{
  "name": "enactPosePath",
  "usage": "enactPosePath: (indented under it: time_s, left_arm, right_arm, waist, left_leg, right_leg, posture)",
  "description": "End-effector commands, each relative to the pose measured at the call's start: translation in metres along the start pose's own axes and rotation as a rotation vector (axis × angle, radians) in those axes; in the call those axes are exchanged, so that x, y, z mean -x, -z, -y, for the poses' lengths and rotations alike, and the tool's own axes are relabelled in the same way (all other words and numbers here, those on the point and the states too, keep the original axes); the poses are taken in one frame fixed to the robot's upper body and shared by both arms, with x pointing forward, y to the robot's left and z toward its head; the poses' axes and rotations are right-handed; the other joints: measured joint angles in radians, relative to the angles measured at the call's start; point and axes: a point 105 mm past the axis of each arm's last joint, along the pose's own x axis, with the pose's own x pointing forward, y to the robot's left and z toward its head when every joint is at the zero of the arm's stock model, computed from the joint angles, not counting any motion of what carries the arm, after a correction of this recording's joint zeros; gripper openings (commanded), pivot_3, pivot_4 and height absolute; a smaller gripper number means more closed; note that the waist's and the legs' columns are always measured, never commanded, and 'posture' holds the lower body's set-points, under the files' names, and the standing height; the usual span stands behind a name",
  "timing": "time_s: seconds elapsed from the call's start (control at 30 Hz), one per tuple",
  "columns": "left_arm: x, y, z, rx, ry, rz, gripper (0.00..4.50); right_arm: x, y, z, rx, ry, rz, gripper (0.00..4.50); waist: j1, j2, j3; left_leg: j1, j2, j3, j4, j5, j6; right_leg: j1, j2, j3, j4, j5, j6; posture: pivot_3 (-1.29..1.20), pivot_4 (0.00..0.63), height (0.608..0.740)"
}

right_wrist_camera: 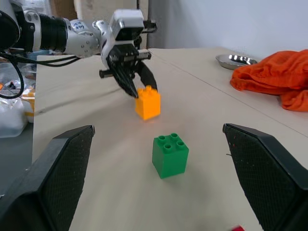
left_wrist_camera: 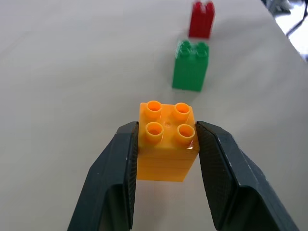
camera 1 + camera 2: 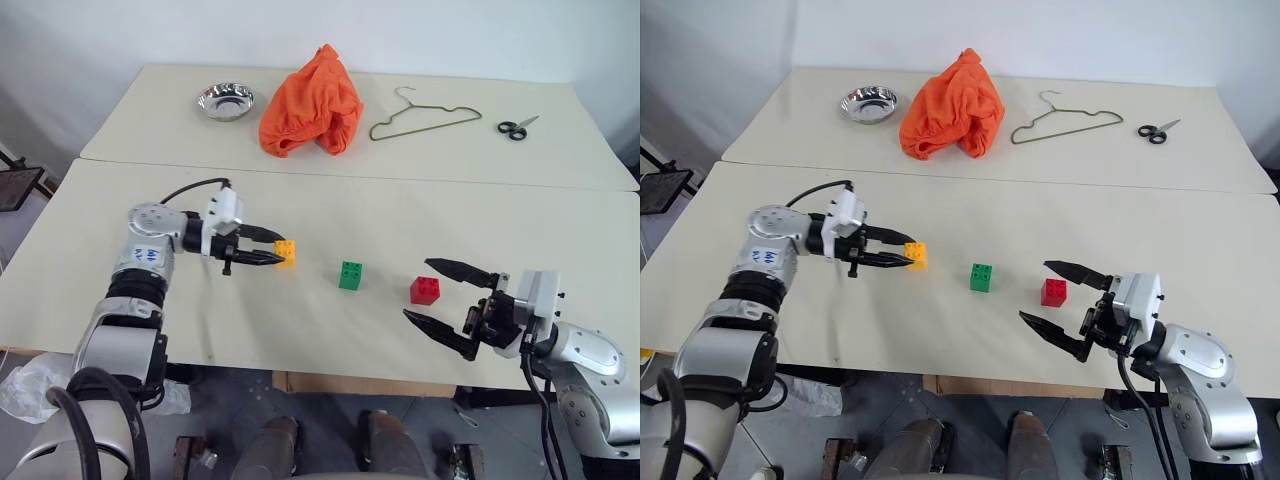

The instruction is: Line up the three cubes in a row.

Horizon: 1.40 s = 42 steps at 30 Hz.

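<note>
While the green cube (image 3: 351,275) sits at the middle of the near table (image 3: 330,330), the robot's left gripper (image 3: 262,254) stands clamped on the yellow-orange cube (image 3: 286,254) just to the green cube's left, the black fingers (image 2: 118,173) pressed against its two sides. The red cube (image 3: 425,290) rests on the green cube's other side, slightly nearer the table's front edge, and the right gripper (image 3: 445,300) hangs beside it with its jaws spread wide and nothing between them. The step in hand looks like the placing of the yellow-orange cube; the next move likely calls for releasing it in line with the green cube, then nudging the red one level. Far beyond the green cube, a steel bowl (image 3: 225,100) on the rear table appears empty.
</note>
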Motion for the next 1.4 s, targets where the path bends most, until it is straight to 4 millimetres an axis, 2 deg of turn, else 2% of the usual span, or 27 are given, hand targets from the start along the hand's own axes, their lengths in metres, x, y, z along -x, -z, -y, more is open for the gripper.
enactPosePath:
  time_s: [0.03,0.2,0.83,1.23,1.4]
  left_arm:
    - [-0.007,-0.01,-0.009,-0.029,-0.012,0.022,1.47]
    - [-0.015,-0.003,0.002,-0.048,0.099,-0.026,1.47]
    - [-0.026,-0.009,0.012,0.016,0.201,0.019,1.47]
    - [-0.008,-0.001,0.023,0.046,0.214,0.005,1.47]
    - [-0.008,0.004,0.026,0.075,0.228,-0.018,1.47]
  right_arm:
    - [0.007,-0.012,-0.003,0.037,0.007,0.007,4.5]
    - [0.021,-0.009,-0.004,0.028,0.051,-0.037,4.5]
    - [0.015,-0.008,-0.001,0.034,0.041,-0.029,4.5]
    - [0.015,-0.006,-0.002,0.036,0.037,-0.03,4.5]
    - [0.015,-0.004,-0.002,0.031,0.029,-0.032,4.5]
  waist:
    - [0.004,0.0,0.0]
    - [0.005,0.0,0.0]
    - [0.007,0.0,0.0]
    - [0.004,0.0,0.0]
    - [0.006,0.0,0.0]
  left_leg:
    - [0.0,0.0,0.0,0.0,0.0,0.0]
    - [0.0,0.0,0.0,0.0,0.0,0.001]
    - [0.0,0.0,0.0,0.0,0.0,0.001]
    - [0.0,0.0,0.0,0.001,0.0,0.0]
    - [0.0,0.0,0.0,0.0,0.0,0.001]
  right_leg:
    - [0.0,0.0,0.0,0.0,0.0,0.0]
    - [0.0,0.0,0.0,0.0,0.0,0.0]
    - [0.0,0.0,0.0,0.001,0.0,0.0]
    - [0.0,0.0,0.001,0.001,0.0,0.0]
    - [0.0,0.0,0.001,0.0,0.0,0.0]
  posture:
    - [0.0,0.15,0.74]
    - [0.0,0.15,0.74]
    - [0.0,0.15,0.74]
    - [0.0,0.15,0.74]
    - [0.0,0.15,0.74]
